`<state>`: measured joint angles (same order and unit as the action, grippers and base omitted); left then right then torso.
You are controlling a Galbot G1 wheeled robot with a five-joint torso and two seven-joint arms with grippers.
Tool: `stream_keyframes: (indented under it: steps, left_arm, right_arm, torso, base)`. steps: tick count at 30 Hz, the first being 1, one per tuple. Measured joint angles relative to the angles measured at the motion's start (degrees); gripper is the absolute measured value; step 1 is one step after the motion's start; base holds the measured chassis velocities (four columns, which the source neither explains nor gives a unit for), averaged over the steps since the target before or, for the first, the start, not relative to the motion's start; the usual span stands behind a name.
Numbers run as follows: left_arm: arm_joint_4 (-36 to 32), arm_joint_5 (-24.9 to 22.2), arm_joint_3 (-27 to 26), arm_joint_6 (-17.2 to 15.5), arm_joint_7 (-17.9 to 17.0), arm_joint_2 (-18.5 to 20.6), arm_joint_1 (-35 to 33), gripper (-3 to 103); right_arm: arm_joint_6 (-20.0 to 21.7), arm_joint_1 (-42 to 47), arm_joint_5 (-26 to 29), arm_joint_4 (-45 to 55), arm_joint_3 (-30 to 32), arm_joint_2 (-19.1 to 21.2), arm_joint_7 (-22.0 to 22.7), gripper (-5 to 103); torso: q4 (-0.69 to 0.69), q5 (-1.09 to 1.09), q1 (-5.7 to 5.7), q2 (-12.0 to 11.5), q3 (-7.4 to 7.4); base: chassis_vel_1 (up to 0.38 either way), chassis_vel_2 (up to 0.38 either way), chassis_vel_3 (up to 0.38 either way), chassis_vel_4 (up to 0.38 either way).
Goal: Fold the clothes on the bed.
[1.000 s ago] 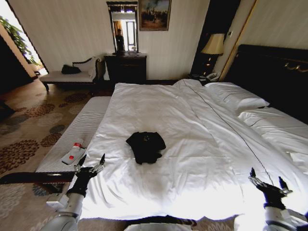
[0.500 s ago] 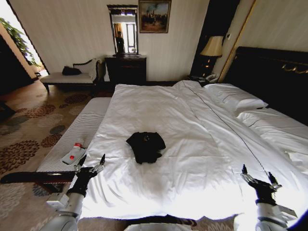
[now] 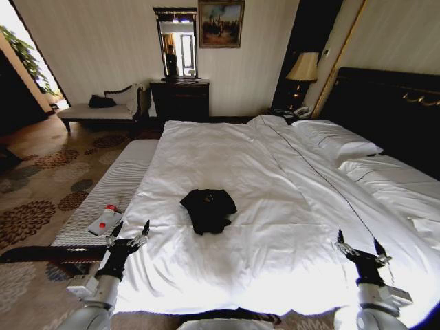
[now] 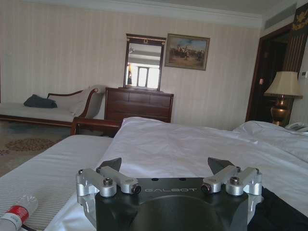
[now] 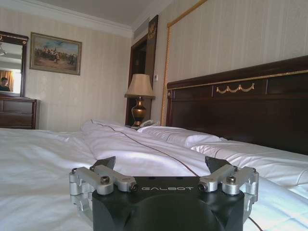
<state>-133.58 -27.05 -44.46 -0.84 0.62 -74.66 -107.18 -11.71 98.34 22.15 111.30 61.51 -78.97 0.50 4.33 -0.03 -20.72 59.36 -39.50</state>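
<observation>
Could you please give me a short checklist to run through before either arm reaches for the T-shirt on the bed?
1. T-shirt in view and unobstructed on the bed: ok; it lies bunched, not flat.
2. Left gripper open and empty: ok; it is at the near left edge of the bed, apart from the shirt.
3. Right gripper open and empty: ok; it is over the near right part of the bed, apart from the shirt.
4. Sheet around the shirt free of other items: ok.
5. Bottle out of the way: ok; it lies on the striped bench, near the left gripper.
</observation>
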Motion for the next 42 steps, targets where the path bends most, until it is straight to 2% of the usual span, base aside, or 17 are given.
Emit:
stream_keyframes:
  steps: [14,25,28,29,30,32,33,34,35,36,37,38,40,42]
  left_arm:
    - [0.06,0.05,0.06,-0.07,0.00,0.13,-0.05,100]
    - [0.12,0.13,-0.05,-0.13,0.00,0.14,-0.16,100]
    - [0.69,0.16,-0.06,-0.34,0.05,0.81,-0.15,100]
    - [0.94,0.23,-0.02,-0.42,0.06,1.24,-0.05,100]
    - [0.94,0.23,-0.02,-0.42,0.06,1.24,-0.05,100]
    - [1.55,0.29,0.29,-0.98,0.04,2.94,0.56,100]
    - [1.71,0.29,0.39,-1.16,0.03,3.47,0.82,100]
    - [1.71,0.29,0.39,-1.16,0.03,3.47,0.82,100]
    - [2.15,-0.09,0.72,-1.54,-0.05,4.81,1.49,100]
    - [2.27,-0.31,0.87,-1.66,-0.05,5.24,1.73,100]
    - [2.89,-1.38,1.61,-2.43,-0.32,7.42,3.13,100]
    - [2.89,-1.38,1.61,-2.43,-0.32,7.42,3.13,100]
    - [3.89,-3.15,2.70,-3.71,-1.00,10.19,5.61,100]
    - [5.14,-6.09,4.22,-5.41,-1.92,13.31,8.51,100]
  right_arm:
    - [0.29,-0.14,-0.29,0.76,-1.34,0.00,0.32,100]
    - [1.23,0.21,1.21,3.79,-2.74,0.90,-2.14,100]
    - [5.37,1.41,5.84,8.59,-4.91,3.28,-4.62,100]
    - [8.24,1.48,7.81,10.66,-5.76,4.63,-4.88,100]
    - [8.24,1.48,7.81,10.66,-5.76,4.63,-4.88,100]
    - [15.94,-0.72,14.46,14.11,-8.33,10.58,-4.21,100]
    - [17.51,-1.76,16.45,14.42,-9.16,12.91,-3.72,100]
    - [17.51,-1.76,16.45,14.42,-9.16,12.91,-3.72,100]
    - [20.03,-3.78,20.25,14.55,-10.80,17.24,-2.63,100]
    - [20.62,-4.34,21.35,14.50,-11.38,18.40,-2.43,100]
    - [22.20,-6.07,24.24,13.91,-13.21,21.41,-1.84,100]
    - [22.20,-6.07,24.24,13.91,-13.21,21.41,-1.84,100]
    - [23.99,-8.42,27.69,12.55,-15.77,24.28,-1.36,100]
    - [25.88,-11.55,32.29,10.82,-19.02,27.09,-0.30,100]
  torso:
    - [0.00,0.00,0.00,0.00,0.00]
    - [0.00,0.00,0.00,0.01,0.00]
    - [0.01,0.01,-0.01,0.00,0.00]
    - [0.01,0.00,0.00,0.00,0.00]
    - [0.01,0.00,0.00,0.00,0.00]
    - [0.01,0.01,0.00,0.00,0.00]
    - [-0.01,0.00,0.00,0.00,0.00]
    - [-0.01,0.00,0.00,0.00,0.00]
    - [-0.05,-0.02,0.00,0.01,0.00]
    - [-0.04,-0.02,0.00,0.00,0.00]
    - [-0.03,0.00,0.00,0.00,0.00]
    - [-0.03,0.00,0.00,0.00,0.00]
    - [0.03,0.01,0.00,0.01,0.00]
    - [0.02,0.00,0.00,0.00,-0.01]
  base:
    - [0.000,0.000,0.000,0.000]
    - [-0.007,0.010,0.003,-0.008]
    - [-0.016,0.013,0.016,-0.017]
    - [0.000,0.000,0.000,0.000]
    - [0.000,0.000,0.000,0.000]
    - [0.000,0.000,0.000,0.000]
    - [0.000,0.000,0.000,0.000]
    - [0.000,0.000,0.000,0.000]
    - [0.000,0.000,0.000,0.000]
    - [0.000,0.000,0.000,0.000]
    - [0.000,0.000,0.000,0.000]
    - [0.000,0.000,0.000,0.000]
    - [0.000,0.000,0.000,0.000]
    - [0.000,0.000,0.000,0.000]
